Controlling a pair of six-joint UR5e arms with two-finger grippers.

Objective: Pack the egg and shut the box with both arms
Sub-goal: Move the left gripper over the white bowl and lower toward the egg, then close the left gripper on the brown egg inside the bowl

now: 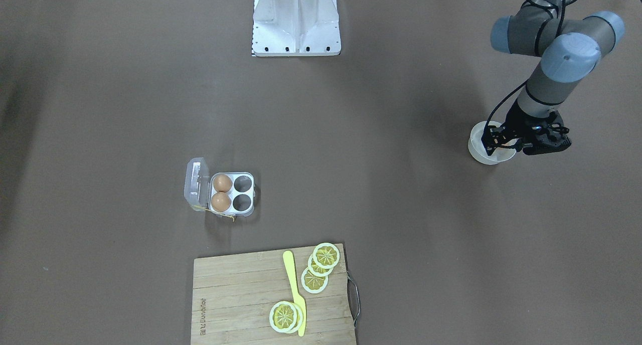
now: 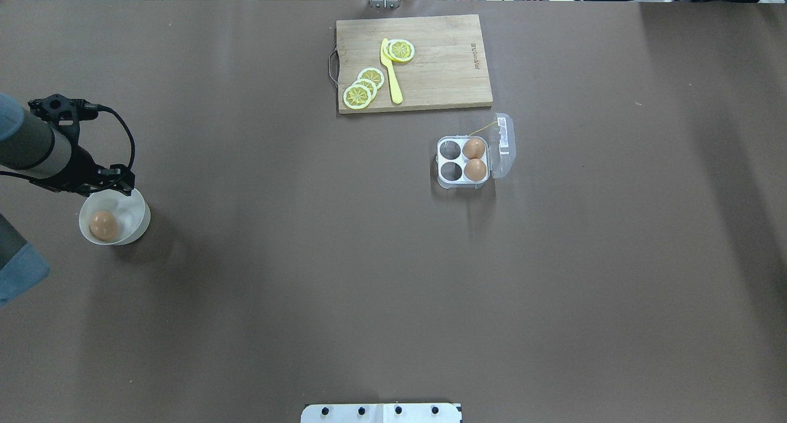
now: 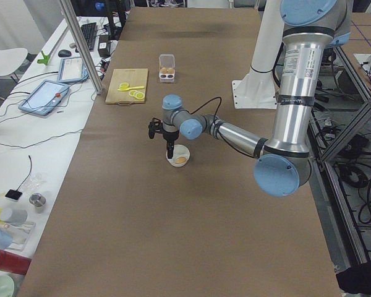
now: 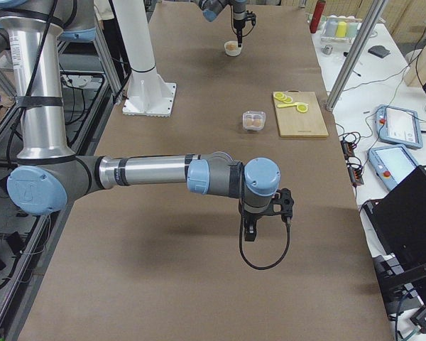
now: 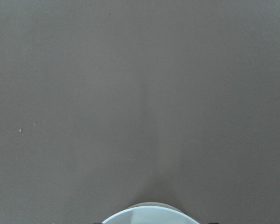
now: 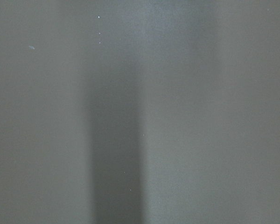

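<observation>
The egg point(image 2: 103, 224) is orange-brown and lies in a round white bowl point(image 2: 136, 217) at the table's left. My left gripper point(image 2: 115, 182) hangs over the bowl's far rim, open and empty; it also shows in the front view point(image 1: 494, 142) above the bowl point(image 1: 476, 152). The box point(image 2: 462, 160) stands open right of centre, with two brown eggs point(image 2: 474, 147) in the cells beside its clear lid point(image 2: 504, 145) and two cells empty. My right gripper point(image 4: 250, 231) shows only in the right side view, above bare table far from the box; it is empty, but I cannot tell whether it is open.
A wooden cutting board point(image 2: 442, 66) with lemon slices point(image 2: 363, 91) and a yellow knife point(image 2: 391, 72) lies just beyond the box. The white base block point(image 2: 381, 412) is at the near edge. Brown table point(image 2: 295, 257) lies between bowl and box.
</observation>
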